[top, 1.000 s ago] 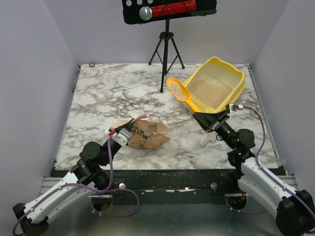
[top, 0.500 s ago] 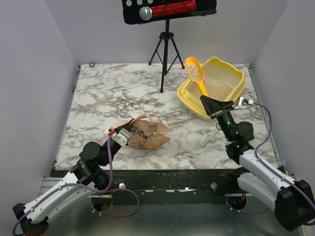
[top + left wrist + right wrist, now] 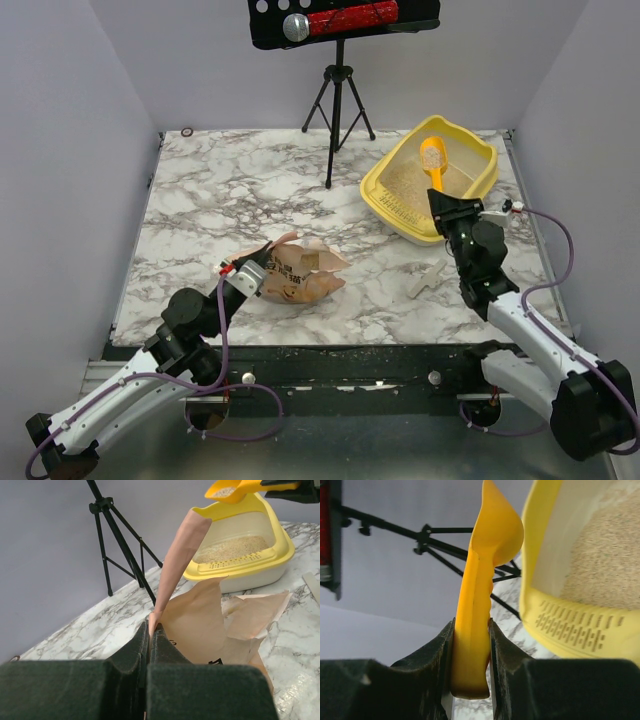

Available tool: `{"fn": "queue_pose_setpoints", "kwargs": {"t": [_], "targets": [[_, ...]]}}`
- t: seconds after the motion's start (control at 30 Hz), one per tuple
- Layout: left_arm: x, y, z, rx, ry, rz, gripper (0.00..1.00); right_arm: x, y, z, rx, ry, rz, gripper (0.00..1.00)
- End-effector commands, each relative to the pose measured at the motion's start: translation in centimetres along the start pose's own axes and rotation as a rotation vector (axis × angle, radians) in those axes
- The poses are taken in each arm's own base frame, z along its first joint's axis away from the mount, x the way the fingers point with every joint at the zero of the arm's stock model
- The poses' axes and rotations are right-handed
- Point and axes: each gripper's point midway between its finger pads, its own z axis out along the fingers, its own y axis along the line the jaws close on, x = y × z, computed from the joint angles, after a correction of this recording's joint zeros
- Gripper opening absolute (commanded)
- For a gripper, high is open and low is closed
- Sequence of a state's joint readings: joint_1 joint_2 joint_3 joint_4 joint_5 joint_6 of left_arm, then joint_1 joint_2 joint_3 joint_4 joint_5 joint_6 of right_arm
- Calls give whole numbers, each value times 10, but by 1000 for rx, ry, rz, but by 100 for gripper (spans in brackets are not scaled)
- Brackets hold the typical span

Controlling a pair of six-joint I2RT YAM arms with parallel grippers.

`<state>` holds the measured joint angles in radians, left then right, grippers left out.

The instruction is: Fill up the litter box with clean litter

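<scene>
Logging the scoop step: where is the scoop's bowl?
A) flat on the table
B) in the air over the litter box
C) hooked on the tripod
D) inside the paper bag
B: the right end effector grips the scoop by its handle, bowl raised over the litter box.

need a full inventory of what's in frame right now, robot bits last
litter box: 1, yellow, whitish base, far right of table
clean litter: beige, layer inside litter box, a little in scoop
scoop: 1, yellow-orange, held above litter box
paper bag: 1, tan, crumpled, near left-centre
tripod: 1, black, far centre
bar: 1, black with red cylinder, above tripod
ring: 1, dark, far left corner
flat piece: 1, pale, near right arm, unidentifiable
table: 1, grey-white marble
left arm: 1, white-black, near left
right arm: 1, white-black, near right
left fingers: black, shut on paper bag
right fingers: black, shut on scoop handle
</scene>
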<state>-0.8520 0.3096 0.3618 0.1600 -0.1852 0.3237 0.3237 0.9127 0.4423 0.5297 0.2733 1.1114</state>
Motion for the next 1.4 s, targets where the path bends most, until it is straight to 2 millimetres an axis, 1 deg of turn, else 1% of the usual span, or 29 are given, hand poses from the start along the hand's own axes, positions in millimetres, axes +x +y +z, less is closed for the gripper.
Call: {"fn": "queue_pose_setpoints", "kwargs": {"t": [0.0, 0.17, 0.27, 0.37, 0.4, 0.5, 0.57, 0.6, 0.67, 0.73, 0.77, 0.87, 0.93, 0.97, 1.1, 1.17, 1.23, 1.33, 1.37], "targets": [[-53, 27, -1, -98, -157, -51, 0, -11, -35, 15, 191, -48, -92, 0], [-50, 29, -2, -113, -145, -47, 0, -5, -79, 27, 374, 17, -164, 0], [-48, 31, 0, -119, -131, -44, 0, -4, -98, 36, 463, 85, -259, 0], [-47, 32, 1, -125, -119, -41, 0, -4, -107, 45, 508, 163, -368, 0], [-46, 32, 1, -125, -115, -39, 0, 0, -119, 44, 560, 210, -406, 0], [-44, 31, 2, -123, -105, -37, 0, 1, -124, 51, 586, 291, -502, 0], [-44, 33, 1, -129, -99, -36, 0, 0, -119, 59, 581, 335, -567, 0], [-45, 33, 1, -132, -100, -37, 0, 2, -119, 61, 584, 377, -604, 0], [-43, 34, 1, -136, -92, -35, 0, 2, -112, 70, 594, 439, -656, 0], [-43, 36, 1, -144, -82, -35, 0, 4, -108, 78, 597, 513, -712, 0], [-41, 36, 1, -148, -73, -37, 0, 6, -110, 78, 609, 562, -738, 0], [-43, 38, 1, -157, -70, -44, 0, 4, -102, 84, 630, 654, -792, 0], [-43, 39, 0, -160, -67, -44, 0, -2, -97, 83, 637, 692, -848, 0], [-43, 39, 0, -161, -68, -46, 0, -8, -90, 86, 640, 687, -870, 0], [-45, 40, -1, -164, -69, -55, 0, -30, -79, 78, 693, 692, -957, 0], [-47, 41, -2, -165, -78, -59, 0, -39, -65, 74, 689, 685, -968, 0], [-49, 42, -3, -167, -84, -63, 0, -43, -46, 70, 643, 668, -980, 0], [-50, 42, -3, -168, -86, -67, 0, -45, -4, 61, 530, 645, -990, 0], [-49, 42, -3, -167, -84, -67, 0, -39, 13, 57, 462, 653, -987, 0]]}}
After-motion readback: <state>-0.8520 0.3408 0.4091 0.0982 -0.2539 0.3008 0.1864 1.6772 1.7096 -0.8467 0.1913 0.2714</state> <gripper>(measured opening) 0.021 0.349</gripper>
